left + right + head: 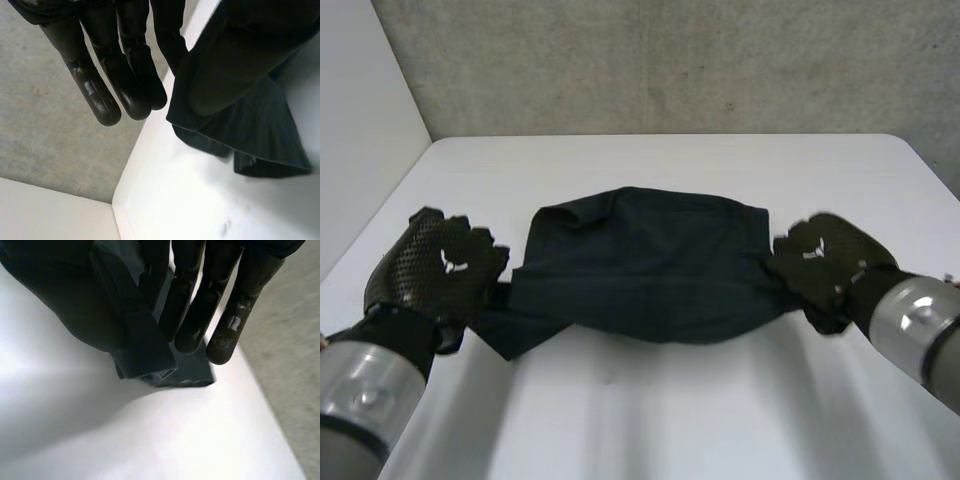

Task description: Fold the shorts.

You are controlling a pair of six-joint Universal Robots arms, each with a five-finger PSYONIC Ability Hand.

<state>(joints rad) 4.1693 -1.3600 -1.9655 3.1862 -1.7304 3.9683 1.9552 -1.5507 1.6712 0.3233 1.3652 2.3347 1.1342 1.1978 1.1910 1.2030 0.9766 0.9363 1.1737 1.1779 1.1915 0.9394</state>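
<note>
The dark navy shorts point(640, 260) hang stretched sideways between my two hands over the white table point(670, 410), their lower edge sagging onto it. My left hand point(435, 265) holds the left end, where a corner droops below it. In the left wrist view the fingers point(125, 75) are nearly straight and the shorts point(260, 135) are pinched against the thumb beside them. My right hand point(825, 262) grips the right end. Its wrist view shows a folded edge of the shorts point(150, 355) clamped between the thumb and the fingers point(200, 305).
A grey concrete wall point(670, 60) stands behind the table's far edge. The table's left edge point(380, 210) runs close to my left hand, with a white panel beyond it. Bare tabletop lies in front of the shorts.
</note>
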